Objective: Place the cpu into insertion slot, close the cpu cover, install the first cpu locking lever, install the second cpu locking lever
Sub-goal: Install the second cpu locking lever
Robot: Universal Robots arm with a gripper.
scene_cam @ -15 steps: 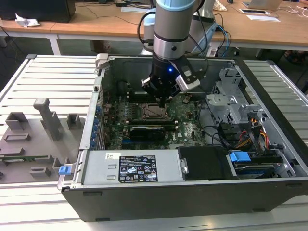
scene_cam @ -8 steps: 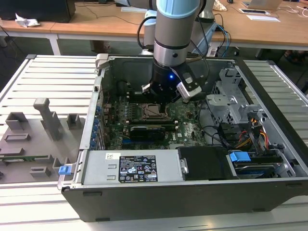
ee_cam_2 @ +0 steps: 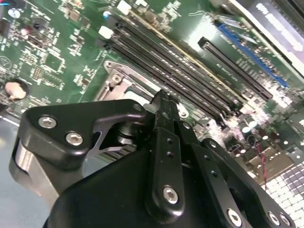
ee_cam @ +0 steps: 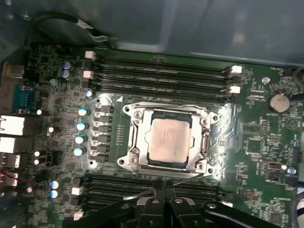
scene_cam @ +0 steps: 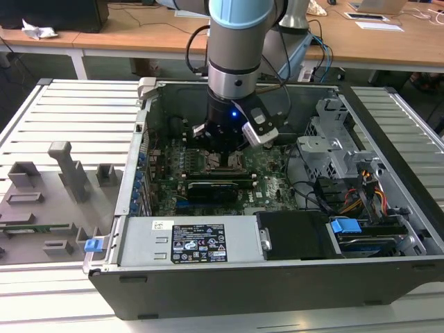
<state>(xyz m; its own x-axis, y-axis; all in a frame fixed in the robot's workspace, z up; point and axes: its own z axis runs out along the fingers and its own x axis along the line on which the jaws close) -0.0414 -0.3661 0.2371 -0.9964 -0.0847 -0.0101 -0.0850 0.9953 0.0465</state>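
The cpu [ee_cam: 168, 140], a pale silver square, lies flat in the insertion slot [ee_cam: 135, 116] on the green motherboard. Around its top lies the cpu cover [ee_cam: 167, 110], a silver frame that looks flat and closed. My gripper [ee_cam: 164, 186] is shut with nothing between its fingers, and its tips hover just off the socket's edge nearest the memory slots. A thin silver rod [ee_cam: 133, 194], possibly a locking lever, runs beside that edge; I cannot tell how the levers are latched. In the second wrist view the gripper [ee_cam_2: 164, 97] covers most of the socket rim [ee_cam_2: 118, 78]. In the exterior view the gripper [scene_cam: 225, 149] hangs low over the socket [scene_cam: 222, 164].
Long black memory slots [ee_cam: 161, 73] flank the socket on two sides. A black card [scene_cam: 215, 189] stands just in front of the socket in the exterior view. Case walls, a drive cage [scene_cam: 333, 149] and cables [scene_cam: 361, 194] crowd the exterior view's right.
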